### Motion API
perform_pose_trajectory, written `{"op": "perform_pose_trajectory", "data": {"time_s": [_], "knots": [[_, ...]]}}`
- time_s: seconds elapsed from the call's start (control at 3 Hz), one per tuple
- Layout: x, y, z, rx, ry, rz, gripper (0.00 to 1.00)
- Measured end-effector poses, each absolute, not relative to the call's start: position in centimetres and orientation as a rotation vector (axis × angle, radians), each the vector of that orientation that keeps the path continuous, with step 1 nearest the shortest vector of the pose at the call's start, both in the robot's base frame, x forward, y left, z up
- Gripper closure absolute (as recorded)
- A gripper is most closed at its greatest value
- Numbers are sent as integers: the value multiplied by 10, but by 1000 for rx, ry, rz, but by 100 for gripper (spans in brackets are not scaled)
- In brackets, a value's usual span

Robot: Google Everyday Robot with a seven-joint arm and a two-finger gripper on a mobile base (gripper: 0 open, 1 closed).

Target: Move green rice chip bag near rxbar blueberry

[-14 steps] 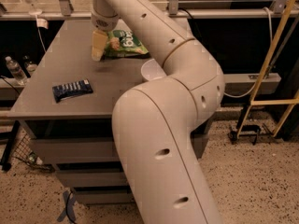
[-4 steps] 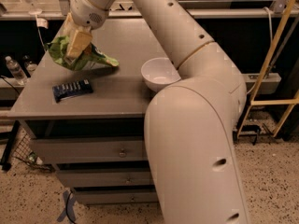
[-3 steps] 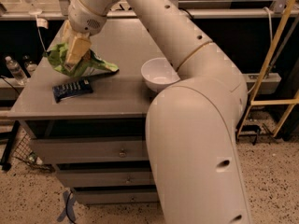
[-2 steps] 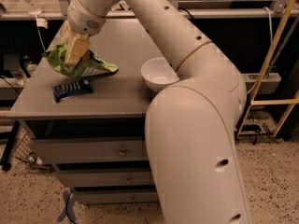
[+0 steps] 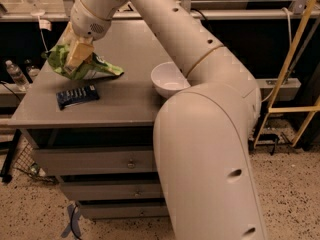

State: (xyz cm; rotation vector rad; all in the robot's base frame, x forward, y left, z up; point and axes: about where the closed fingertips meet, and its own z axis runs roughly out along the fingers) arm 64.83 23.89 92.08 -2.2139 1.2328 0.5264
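Observation:
The green rice chip bag [image 5: 95, 70] is crinkly and bright green, at the left side of the grey table [image 5: 125, 101], its lower edge at or just above the tabletop. My gripper [image 5: 76, 58] is opening at the bag's upper part. The rxbar blueberry [image 5: 77, 96], a small dark navy bar with white lettering, lies flat on the table just in front of and below the bag, close to the table's front left edge.
A white bowl [image 5: 170, 80] sits on the table to the right of the bag, next to my arm. Drawers [image 5: 100, 161] are under the tabletop. A water bottle [image 5: 16, 74] stands off the table at the left. A yellow frame [image 5: 292, 59] stands at the right.
The bag was carried from the table's back to its left side above the bar. Over the last second it has lowered slightly and barely moved.

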Motion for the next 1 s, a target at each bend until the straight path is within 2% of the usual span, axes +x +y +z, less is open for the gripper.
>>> {"op": "perform_pose_trajectory", "data": {"time_s": [0.33,1.0], "knots": [[649,244,918,-2212,1230,530,0],[650,240,916,-2211,1253,515,0]]}}
